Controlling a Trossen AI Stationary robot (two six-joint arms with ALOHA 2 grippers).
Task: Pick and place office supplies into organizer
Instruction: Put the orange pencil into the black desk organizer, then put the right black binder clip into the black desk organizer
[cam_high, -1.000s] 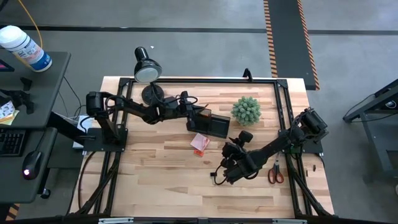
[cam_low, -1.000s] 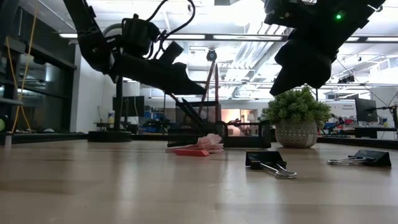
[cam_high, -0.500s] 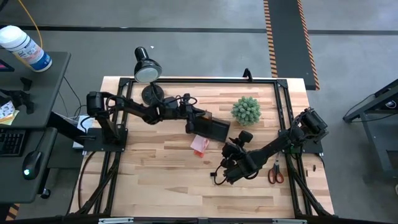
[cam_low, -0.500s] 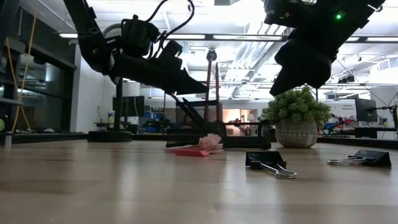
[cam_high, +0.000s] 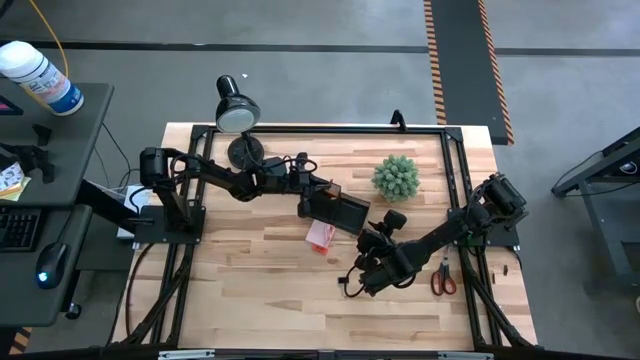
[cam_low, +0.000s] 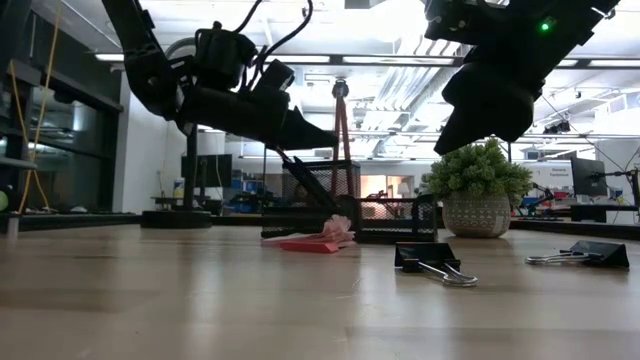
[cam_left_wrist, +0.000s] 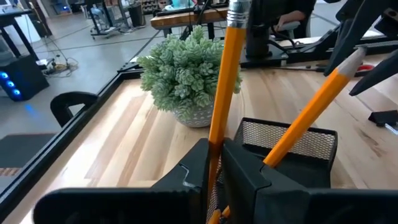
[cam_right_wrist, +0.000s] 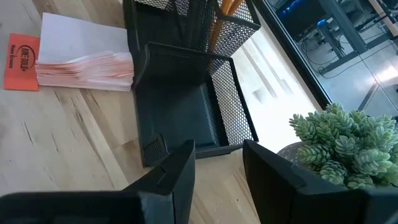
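black wire-mesh organizer (cam_right_wrist: 186, 93), seemingly wooden table (cam_high: 260, 270)

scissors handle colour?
Red, on the scissors; shows best in the high view, near the table's right edge.

grey concrete floor (cam_high: 300, 60), orange-black hazard tape (cam_high: 438, 50), ceiling strip lights (cam_low: 300, 60), side desk (cam_high: 40, 150)

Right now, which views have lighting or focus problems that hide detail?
Low view: bright ceiling lights behind leave both arms as dark silhouettes, and the organizer reads mostly as a dark outline; the near table is soft. Left wrist view: the pencil up close is sharp enough, the room behind fairly clear too. High view: even light, no glare. Right wrist view: a bright patch on the wood beside the plant.
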